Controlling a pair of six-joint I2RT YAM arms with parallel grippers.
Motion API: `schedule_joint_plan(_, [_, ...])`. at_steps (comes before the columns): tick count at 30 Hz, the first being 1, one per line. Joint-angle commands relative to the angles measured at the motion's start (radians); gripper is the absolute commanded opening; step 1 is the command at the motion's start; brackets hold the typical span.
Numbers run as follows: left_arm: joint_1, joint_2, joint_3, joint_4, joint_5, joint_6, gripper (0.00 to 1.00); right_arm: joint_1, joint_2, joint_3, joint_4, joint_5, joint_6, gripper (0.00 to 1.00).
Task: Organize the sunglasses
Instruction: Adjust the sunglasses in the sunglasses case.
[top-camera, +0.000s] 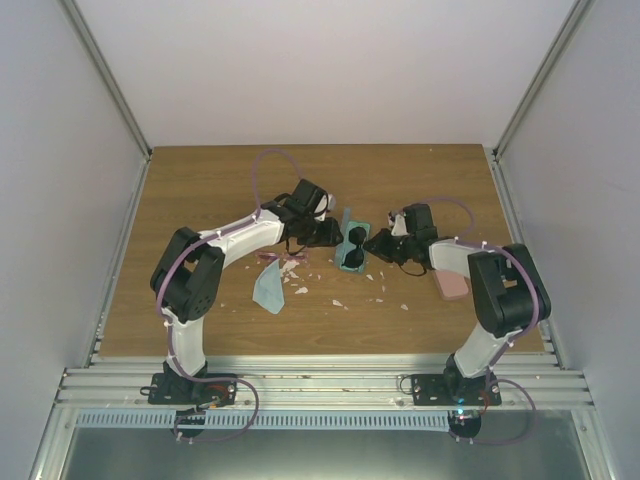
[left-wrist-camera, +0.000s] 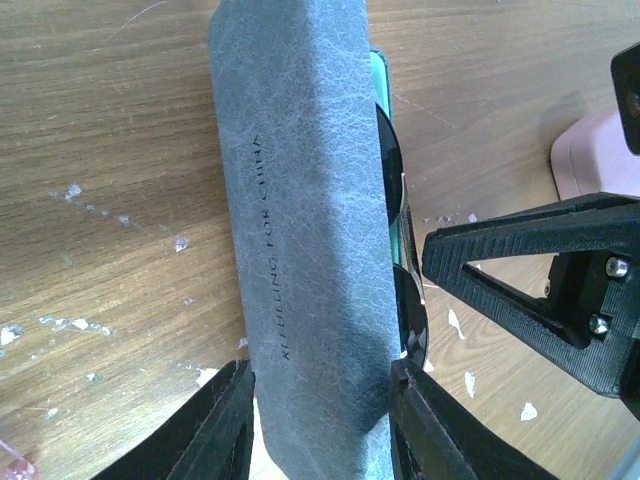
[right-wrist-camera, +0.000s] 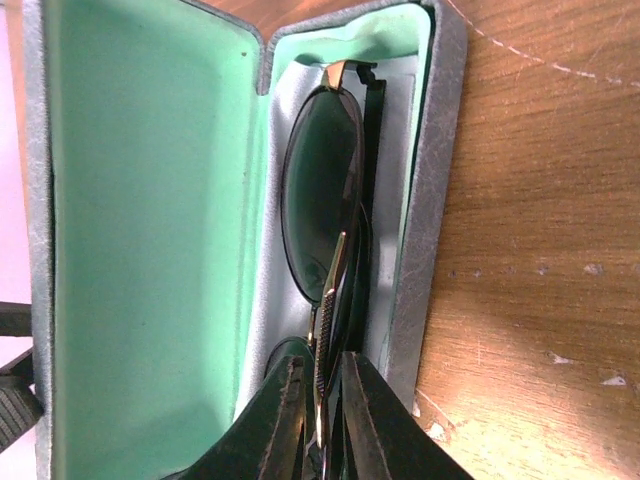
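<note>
The black sunglasses (right-wrist-camera: 318, 195) lie folded in the open blue-grey case (right-wrist-camera: 432, 200), against its mint lining. My right gripper (right-wrist-camera: 322, 395) straddles their gold temple with its jaws a little apart and a thin gap showing. My left gripper (left-wrist-camera: 320, 410) is part open around the case's raised lid (left-wrist-camera: 300, 220), one finger on each side; a dark lens (left-wrist-camera: 390, 165) peeks out behind it. From above, both grippers (top-camera: 333, 235) (top-camera: 377, 246) meet at the case (top-camera: 349, 258) at mid-table. The pink sunglasses (top-camera: 281, 258) lie on the table left of it.
A light blue cloth (top-camera: 268, 289) lies near the left arm. A pink case (top-camera: 450, 284) sits beside the right arm. White flecks (top-camera: 337, 301) are scattered over the wooden table (top-camera: 200, 190). Grey walls stand at the left, right and back.
</note>
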Motion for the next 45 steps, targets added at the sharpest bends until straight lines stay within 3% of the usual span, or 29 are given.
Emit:
schedule_joint_plan(1, [0.007,0.010,0.019,0.012,0.012,0.013,0.39,-0.003,0.035,-0.001,0.009,-0.023,-0.029,0.11])
schedule_joint_plan(12, [0.007,0.023,0.019,0.014,0.032,0.012,0.39,-0.002,0.075,-0.004,0.027,-0.002,-0.043,0.03])
schedule_joint_plan(23, [0.007,0.026,0.023,0.013,0.039,0.012,0.39,0.009,0.011,-0.001,0.024,0.056,-0.091,0.06])
schedule_joint_plan(27, [0.008,0.021,0.019,0.013,0.030,0.015,0.39,0.061,-0.094,-0.019,-0.054,0.143,-0.138,0.17])
schedule_joint_plan(30, [0.010,0.020,0.019,0.013,0.024,0.016,0.39,0.122,-0.157,-0.031,-0.134,0.233,-0.159,0.19])
schedule_joint_plan(38, [0.015,0.021,0.016,0.013,0.024,0.018,0.39,0.261,-0.222,-0.051,-0.279,0.367,-0.137,0.18])
schedule_joint_plan(45, [0.015,0.022,0.016,0.014,0.026,0.017,0.39,0.296,-0.169,-0.044,-0.271,0.351,-0.125,0.13])
